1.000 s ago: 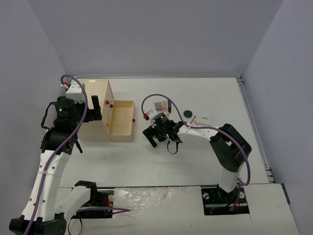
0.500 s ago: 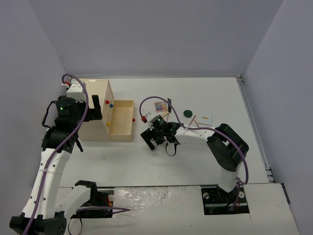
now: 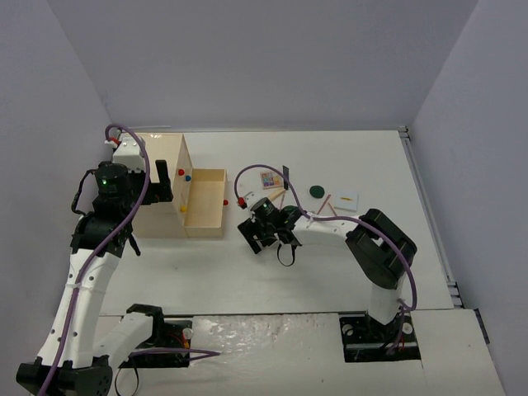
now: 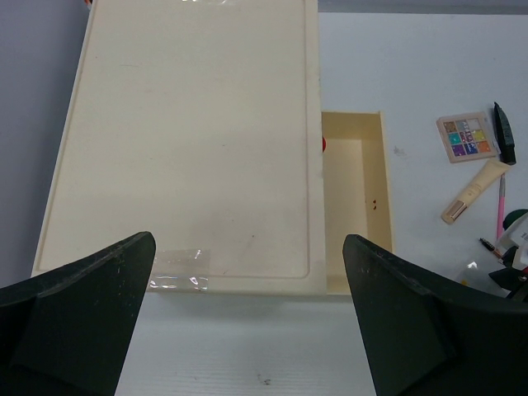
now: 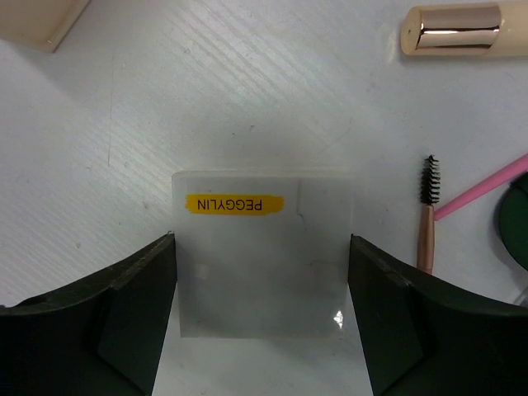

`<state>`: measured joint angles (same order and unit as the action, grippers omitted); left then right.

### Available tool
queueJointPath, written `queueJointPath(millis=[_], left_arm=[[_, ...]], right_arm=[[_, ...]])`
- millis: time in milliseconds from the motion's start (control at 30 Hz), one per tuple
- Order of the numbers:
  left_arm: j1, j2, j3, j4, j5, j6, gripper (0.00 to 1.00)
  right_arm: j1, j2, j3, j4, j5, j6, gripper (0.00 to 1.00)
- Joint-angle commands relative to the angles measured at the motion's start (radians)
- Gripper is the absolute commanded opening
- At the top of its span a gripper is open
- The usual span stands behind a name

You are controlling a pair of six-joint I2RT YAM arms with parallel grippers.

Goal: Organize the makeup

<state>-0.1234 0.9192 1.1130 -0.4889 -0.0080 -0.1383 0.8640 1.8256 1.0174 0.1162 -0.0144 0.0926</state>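
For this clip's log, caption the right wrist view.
Open right gripper fingers straddle a white card labelled PEGGYLIN.

Box [image 3: 157, 186]: left side of the tabletop [image 3: 247, 272]; open drawer [image 3: 205, 213] juts out on its right
Palette [image 3: 269, 179]: right of the drawer; compact [image 3: 315, 191] further right
Card [image 5: 264, 266]: flat on the tabletop between the right tool [image 5: 264, 330] fingers; brush [image 5: 426, 216] just to its right
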Motion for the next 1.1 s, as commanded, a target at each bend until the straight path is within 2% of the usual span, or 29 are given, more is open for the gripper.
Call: queueJointPath(millis=[0, 100, 233, 400, 533, 733, 1067], left_arm=[[0.001, -0.002, 0.022, 0.061, 0.0, 0.006, 0.97], [0.001, -0.003, 0.022, 0.061, 0.0, 0.006, 0.97], [-0.001, -0.002, 0.021, 0.062, 0.002, 0.005, 0.97], [0.001, -0.002, 0.02, 0.065, 0.001, 0.003, 0.97], [0.002, -0.005, 0.011, 0.07, -0.014, 0.0, 0.97], [0.01, -0.002, 0.005, 0.079, -0.018, -0.004, 0.97], [0.025, -0.007, -0.004, 0.091, -0.035, -0.013, 0.97]], right_arm=[[0.016, -0.02, 0.026, -0.027, 0.076, -0.001, 0.52], [0.029, -0.049, 0.05, -0.035, 0.091, -0.016, 0.21], [0.039, -0.101, 0.119, -0.045, 0.074, -0.088, 0.13], [0.041, -0.089, 0.28, -0.041, -0.061, -0.235, 0.12], [0.04, -0.021, 0.45, -0.036, -0.185, -0.37, 0.12], [0.037, 0.13, 0.638, -0.006, -0.335, -0.487, 0.14], [0.018, 0.332, 0.766, 0.03, -0.476, -0.571, 0.22]])
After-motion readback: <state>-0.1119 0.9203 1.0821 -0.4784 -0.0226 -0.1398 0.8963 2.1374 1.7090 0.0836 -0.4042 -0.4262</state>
